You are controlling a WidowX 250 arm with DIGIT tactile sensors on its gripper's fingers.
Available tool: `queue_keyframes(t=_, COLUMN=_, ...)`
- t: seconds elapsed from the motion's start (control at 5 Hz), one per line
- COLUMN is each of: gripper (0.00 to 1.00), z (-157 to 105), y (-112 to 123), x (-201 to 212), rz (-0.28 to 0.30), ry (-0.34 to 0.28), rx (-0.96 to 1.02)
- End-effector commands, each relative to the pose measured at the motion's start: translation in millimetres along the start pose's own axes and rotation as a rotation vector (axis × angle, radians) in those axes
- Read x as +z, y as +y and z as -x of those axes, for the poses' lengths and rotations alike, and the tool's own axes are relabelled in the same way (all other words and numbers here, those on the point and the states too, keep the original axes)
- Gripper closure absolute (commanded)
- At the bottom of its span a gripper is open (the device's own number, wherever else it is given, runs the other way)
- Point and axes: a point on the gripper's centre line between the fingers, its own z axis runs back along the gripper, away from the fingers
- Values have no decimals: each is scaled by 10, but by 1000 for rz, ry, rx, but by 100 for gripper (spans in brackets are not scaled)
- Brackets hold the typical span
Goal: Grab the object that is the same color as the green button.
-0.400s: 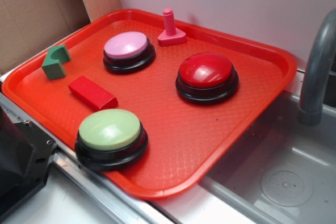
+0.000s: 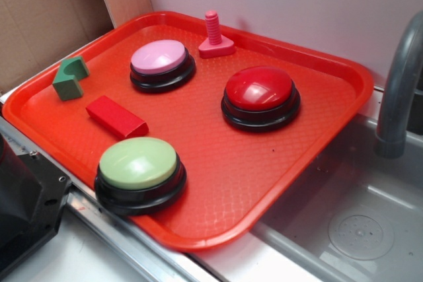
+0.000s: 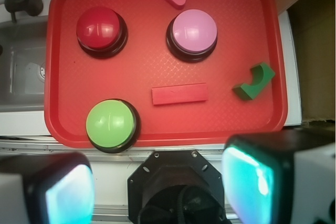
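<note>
Nothing has moved since the earlier picture, gripper (image 3: 157,192) fingers wide apart, holding nothing, back over the near edge of the red tray (image 3: 157,30), small green block (image 3: 254,82) near the tray's side rim, bare tray around it, well apart from the green button (image 3: 111,124), red block (image 3: 179,94) between them.

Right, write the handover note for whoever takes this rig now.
Gripper: open, empty, high above the tray's near edge, touching nothing.
Green block: with its notch, on the red tray by the edge away from the sink, beside the red block and apart from it.
Green button: at the tray's near rim by the robot base.
Done: nothing grasped yet.
Left: move over the green block, descend, close on it, lift.
</note>
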Motion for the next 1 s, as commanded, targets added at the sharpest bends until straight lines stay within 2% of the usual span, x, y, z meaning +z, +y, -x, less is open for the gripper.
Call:
queue_keyframes(t=0.0, gripper=0, z=-753, y=942, x=-631, rz=-171, ry=53, rx=471)
queue_keyframes(t=0.2, gripper=0, z=-692, y=1401, x=-773, rz=-126, ry=-39, rx=725)
queue_keyframes(t=0.4, gripper=0, z=-502, y=1704, x=-948, rz=-87, ry=-77, rx=954)
queue_keyframes(t=0.6, gripper=0, z=-528, y=1858, x=-1245, rz=-93, ry=-41, rx=956)
queue_keyframes(t=0.8, gripper=0, z=-669, y=1821, x=-1467, rz=-102, ry=-43, rx=903)
